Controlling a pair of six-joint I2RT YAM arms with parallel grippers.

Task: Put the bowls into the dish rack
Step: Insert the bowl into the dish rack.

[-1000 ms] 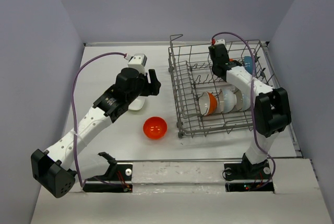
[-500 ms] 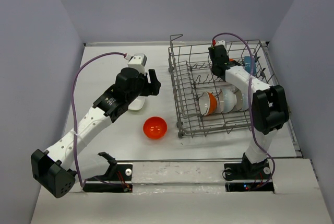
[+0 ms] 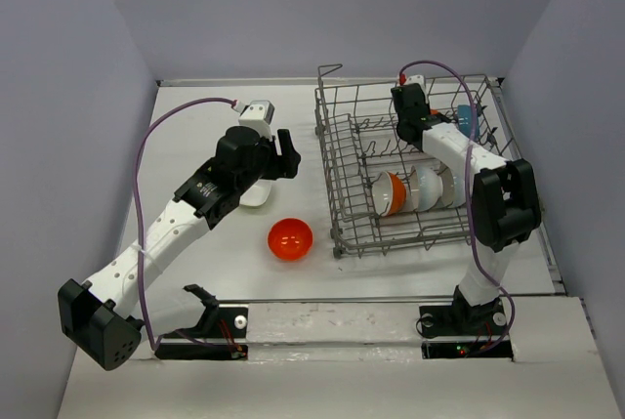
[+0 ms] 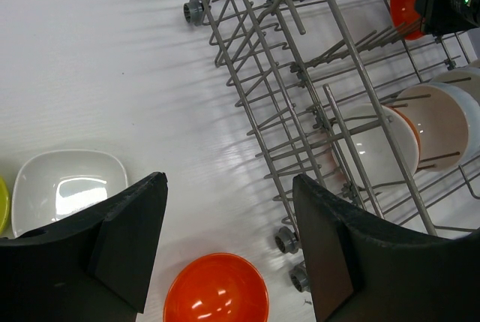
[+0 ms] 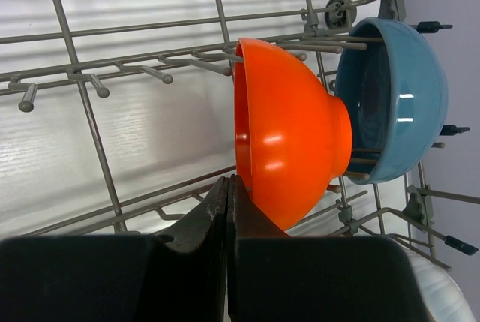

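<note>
From the overhead camera I see the dish rack (image 3: pixel 337 160) on the right half of the table (image 3: pixel 195 126), with white bowls (image 3: pixel 430 187) standing on edge in its near row. My left gripper (image 3: pixel 284 155) hovers over the table to the left of the rack. A loose orange bowl (image 3: pixel 290 239) sits on the table by the rack's near-left corner. My right gripper (image 3: pixel 407 134) reaches into the far part of the rack. On the left wrist camera the jaws stand wide apart with nothing between them. The loose orange bowl is below them, and a squarish white bowl (image 4: pixel 67 187) lies to the left beside the edge of a yellow-green bowl (image 4: pixel 3 203). On the right wrist camera the jaws are pressed together and empty. Their tips sit at the lower rim of the racked orange bowl (image 5: pixel 289 130), which stands on edge against a blue bowl (image 5: pixel 394 100).
</note>
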